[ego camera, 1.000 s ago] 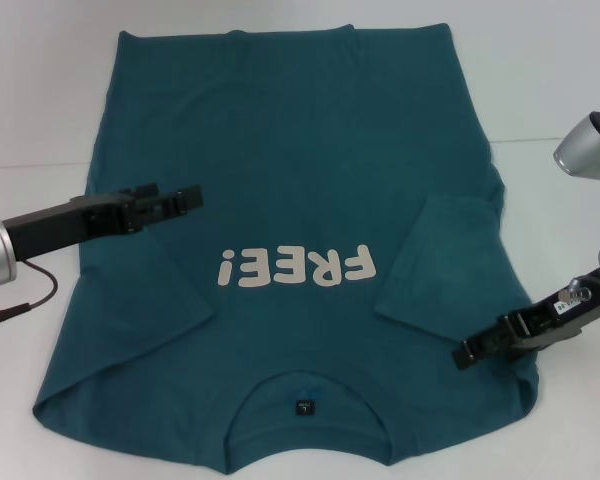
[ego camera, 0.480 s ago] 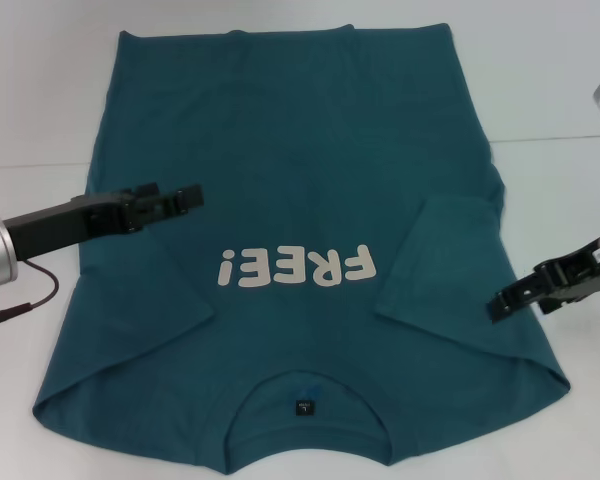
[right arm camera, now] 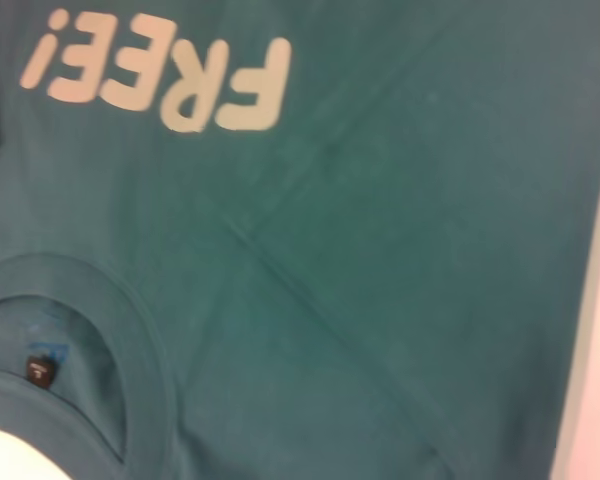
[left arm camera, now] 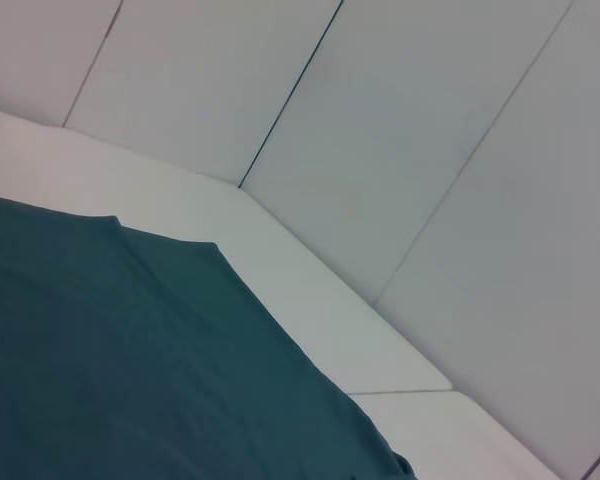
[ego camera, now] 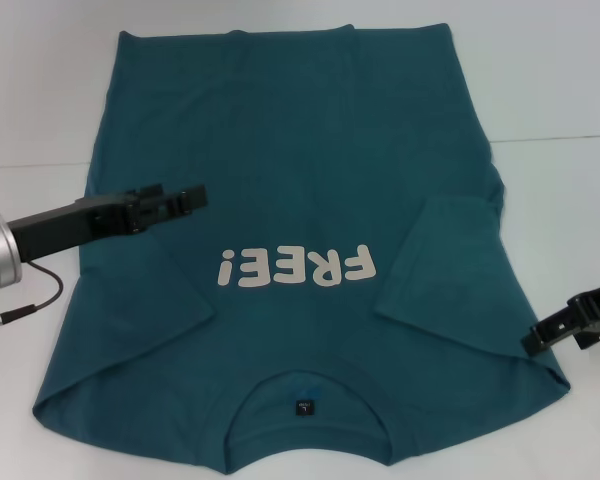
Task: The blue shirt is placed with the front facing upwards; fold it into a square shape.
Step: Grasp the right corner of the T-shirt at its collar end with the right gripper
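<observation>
Lying flat blue shirt [ego camera: 310,180], sleeves folded in, left gripper [ego camera: 188,197] open, right gripper [ego camera: 540,338] unclear

The light is bright, even and diffuse in all three views. In the head view the white table [ego camera: 560,90] looks almost washed out, and the left gripper [ego camera: 192,196] casts only a faint, soft shadow on the blue shirt [ego camera: 300,150]. No hard glare shows on the cloth. The right wrist view is soft and slightly blurred; the "FREE!" print [right arm camera: 160,75] has fuzzy edges, and a pale overexposed strip runs along the right edge. The left wrist view is clean but low in contrast.
</observation>
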`<action>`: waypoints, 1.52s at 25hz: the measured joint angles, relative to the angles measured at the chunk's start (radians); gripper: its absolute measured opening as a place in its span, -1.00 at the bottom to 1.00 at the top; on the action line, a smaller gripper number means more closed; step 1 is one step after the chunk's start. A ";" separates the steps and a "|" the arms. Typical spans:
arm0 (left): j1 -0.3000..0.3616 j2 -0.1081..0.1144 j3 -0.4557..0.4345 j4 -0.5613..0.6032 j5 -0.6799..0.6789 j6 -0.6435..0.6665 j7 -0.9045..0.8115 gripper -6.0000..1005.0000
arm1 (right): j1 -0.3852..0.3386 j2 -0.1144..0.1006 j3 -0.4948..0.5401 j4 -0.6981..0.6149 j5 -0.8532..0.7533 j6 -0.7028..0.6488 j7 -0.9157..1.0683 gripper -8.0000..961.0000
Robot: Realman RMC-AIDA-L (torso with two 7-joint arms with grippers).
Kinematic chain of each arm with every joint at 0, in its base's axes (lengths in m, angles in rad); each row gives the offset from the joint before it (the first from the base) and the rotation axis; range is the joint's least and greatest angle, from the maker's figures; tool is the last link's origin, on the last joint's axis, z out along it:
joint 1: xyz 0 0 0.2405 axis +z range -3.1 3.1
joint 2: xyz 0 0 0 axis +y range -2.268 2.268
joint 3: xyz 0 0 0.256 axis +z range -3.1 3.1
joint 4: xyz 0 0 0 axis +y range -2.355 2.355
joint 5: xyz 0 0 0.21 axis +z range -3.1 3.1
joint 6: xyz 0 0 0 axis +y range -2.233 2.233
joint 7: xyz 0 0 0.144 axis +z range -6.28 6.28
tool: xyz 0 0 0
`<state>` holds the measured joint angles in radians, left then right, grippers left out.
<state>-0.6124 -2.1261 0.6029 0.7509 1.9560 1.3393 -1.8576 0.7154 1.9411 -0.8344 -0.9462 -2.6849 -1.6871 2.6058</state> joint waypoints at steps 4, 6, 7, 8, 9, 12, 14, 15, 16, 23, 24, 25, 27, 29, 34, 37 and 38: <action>-0.002 0.001 0.000 -0.001 -0.001 -0.001 0.000 0.80 | -0.014 0.002 0.000 0.018 -0.007 0.011 -0.001 0.92; -0.003 0.001 0.000 -0.001 -0.002 -0.001 0.000 0.80 | -0.018 0.002 0.001 0.031 -0.008 0.017 -0.001 0.92; -0.003 0.001 0.000 -0.001 -0.003 -0.002 0.000 0.80 | -0.019 0.002 0.001 0.039 -0.008 0.021 -0.001 0.92; -0.003 0.001 0.000 -0.001 -0.003 -0.002 0.000 0.80 | -0.020 0.002 0.001 0.046 -0.008 0.026 -0.001 0.92; -0.004 0.001 0.000 -0.001 -0.003 -0.003 0.000 0.80 | -0.021 0.001 0.000 0.055 -0.008 0.031 -0.001 0.92; -0.004 0.002 0.000 -0.001 -0.003 -0.003 0.000 0.80 | -0.025 0.000 -0.003 0.077 -0.009 0.049 -0.001 0.92; -0.004 0.002 0.000 -0.001 -0.003 -0.003 0.000 0.80 | -0.026 0.000 -0.005 0.086 -0.009 0.058 -0.002 0.92; -0.004 0.002 0.000 -0.001 -0.003 -0.003 0.000 0.80 | -0.026 0.000 -0.006 0.089 -0.009 0.060 -0.002 0.92; -0.004 0.002 0.000 -0.001 -0.003 -0.003 0.000 0.80 | -0.026 0.000 -0.006 0.090 -0.010 0.061 -0.002 0.92; -0.004 0.002 0.000 -0.002 -0.011 -0.006 0.000 0.80 | -0.027 0.002 -0.006 0.130 -0.012 0.088 -0.003 0.92; -0.004 0.002 0.000 -0.002 -0.011 -0.007 0.000 0.80 | -0.027 0.002 -0.005 0.136 -0.012 0.093 -0.004 0.92; -0.004 0.002 0.001 -0.002 -0.011 -0.008 0.000 0.80 | -0.027 0.002 -0.003 0.139 -0.012 0.097 -0.004 0.92; -0.004 0.002 0.003 -0.002 -0.011 -0.011 0.000 0.80 | -0.027 0.005 -0.001 0.140 -0.012 0.099 -0.005 0.92; -0.004 0.002 0.004 -0.002 -0.011 -0.012 0.000 0.80 | -0.027 0.008 0.000 0.140 -0.012 0.102 -0.005 0.92; -0.004 0.002 0.005 -0.002 -0.011 -0.012 0.000 0.80 | -0.027 0.013 0.001 0.141 -0.010 0.108 -0.002 0.92; -0.004 0.002 0.005 -0.002 -0.011 -0.012 0.000 0.80 | -0.027 0.015 0.002 0.141 -0.007 0.109 0.000 0.92; -0.004 0.002 0.004 -0.002 -0.011 -0.012 0.000 0.80 | -0.027 0.017 0.003 0.141 -0.007 0.110 0.000 0.92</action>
<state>-0.6167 -2.1245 0.6073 0.7484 1.9450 1.3268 -1.8576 0.6887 1.9577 -0.8318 -0.8052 -2.6914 -1.5775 2.6057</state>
